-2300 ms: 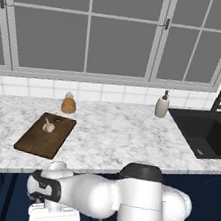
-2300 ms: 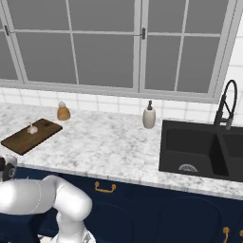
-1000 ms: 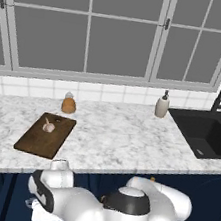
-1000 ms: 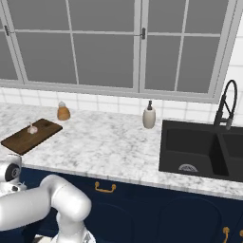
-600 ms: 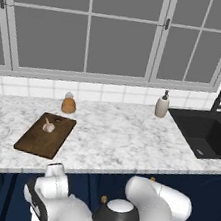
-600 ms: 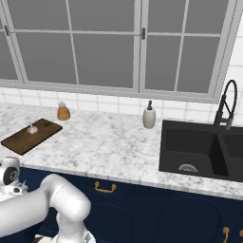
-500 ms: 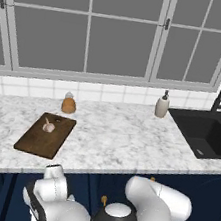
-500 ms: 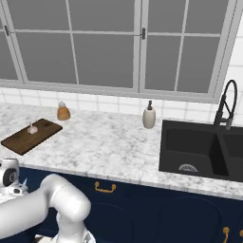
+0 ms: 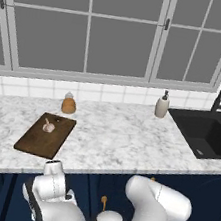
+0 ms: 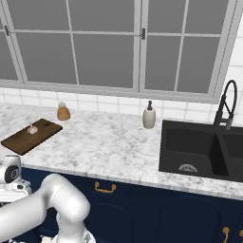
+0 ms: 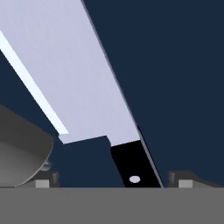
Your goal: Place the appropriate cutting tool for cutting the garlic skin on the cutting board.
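The knife (image 11: pixel 83 83) lies right in front of our hand camera, its long flat silver blade running up and away and its short black handle (image 11: pixel 131 166) sitting close between our two finger tips at the bottom of the picture. From the base cameras our hand is down below the edge of the tabletop (image 9: pixel 128 135), in front of the dark blue cabinets, so we judge the knife to be down there too and not yet on the board. We cannot tell whether our jaws are closed on the handle or merely set either side of it.

We judge the knife stiff and fairly light, with a smooth blade that would slip and is sharp along one edge, so the black handle is the place to hold it, square across its flat sides.

Up on the tabletop the cutting board (image 9: pixel 45 135) lies flat with the garlic (image 9: pixel 48 127) resting near its far end. An orange-brown jar (image 9: pixel 69 104) stands just beyond the board.
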